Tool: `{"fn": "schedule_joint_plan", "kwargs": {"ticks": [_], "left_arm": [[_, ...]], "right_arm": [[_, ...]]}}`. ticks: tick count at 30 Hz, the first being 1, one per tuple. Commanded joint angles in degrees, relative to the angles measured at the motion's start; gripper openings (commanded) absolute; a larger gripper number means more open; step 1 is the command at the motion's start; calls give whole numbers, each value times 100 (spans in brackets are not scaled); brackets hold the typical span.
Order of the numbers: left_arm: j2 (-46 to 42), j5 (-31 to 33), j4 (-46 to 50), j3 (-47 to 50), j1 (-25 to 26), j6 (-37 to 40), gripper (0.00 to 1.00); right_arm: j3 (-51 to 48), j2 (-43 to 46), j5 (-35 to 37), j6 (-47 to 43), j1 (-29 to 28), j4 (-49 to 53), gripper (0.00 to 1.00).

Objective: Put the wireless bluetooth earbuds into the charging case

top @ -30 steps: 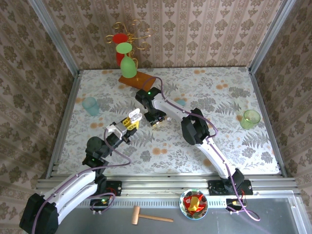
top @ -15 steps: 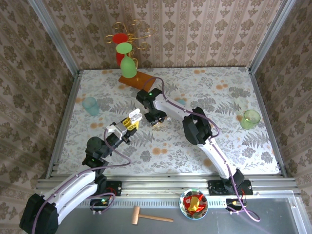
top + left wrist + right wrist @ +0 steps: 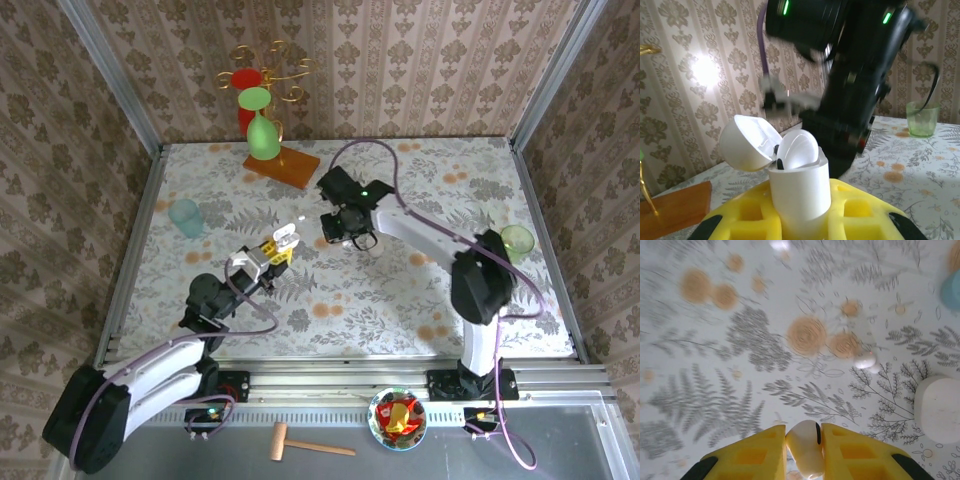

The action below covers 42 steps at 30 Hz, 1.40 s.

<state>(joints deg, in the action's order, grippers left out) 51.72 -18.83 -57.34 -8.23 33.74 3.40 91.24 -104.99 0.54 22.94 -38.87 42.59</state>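
Observation:
My left gripper (image 3: pixel 800 194) is shut on the white charging case (image 3: pixel 799 176), which stands upright between its yellow fingers with its lid (image 3: pixel 745 142) flipped open to the left. One white earbud (image 3: pixel 797 149) sits in the case. In the top view this gripper (image 3: pixel 278 247) and the case (image 3: pixel 288 236) are left of centre. My right gripper (image 3: pixel 803 428) is shut on a white earbud (image 3: pixel 803 446) with a dark stripe, held above the table. From above, the right gripper (image 3: pixel 350 235) is right of the case and apart from it. Another white earbud (image 3: pixel 865 361) lies on the tablecloth.
A second white case (image 3: pixel 940 407) and a pale blue object (image 3: pixel 952 290) lie on the cloth. A teal cup (image 3: pixel 185 216) stands at the left and a green cup (image 3: pixel 516 240) at the right. A glass stand (image 3: pixel 262 130) is at the back. The right arm (image 3: pixel 855 90) looms close behind the held case.
The right arm has swung right and lifted away from the left gripper's side, its jaws closing on the earbud. The left gripper with the case has shifted slightly right.

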Motion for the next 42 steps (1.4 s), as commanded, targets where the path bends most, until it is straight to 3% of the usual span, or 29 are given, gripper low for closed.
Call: {"fn": "schedule_joint_plan", "kwargs": {"ticks": [1,8,15,32,42], "left_arm": [[256,18,-629,-199,45,-190,4],[743,-35,-910,-407,78,-234,4],[936,-77,-974,-582,132,-246,4],[838,386,-835,-723,124,-395,4],[665,312,-776,-754,133,-481,5]], "right_arm": [[-471,673,-230,257,-25,-971,22],[-1398,1798,-1035,713,-30,-2681,23],[-1864,1841,-1802,1353,-80,-4244,22],[-2225,1950,-1920,1446,-204,-4358,21],[-2269,1820,-1954,1434,-217,-4489,21]]}}
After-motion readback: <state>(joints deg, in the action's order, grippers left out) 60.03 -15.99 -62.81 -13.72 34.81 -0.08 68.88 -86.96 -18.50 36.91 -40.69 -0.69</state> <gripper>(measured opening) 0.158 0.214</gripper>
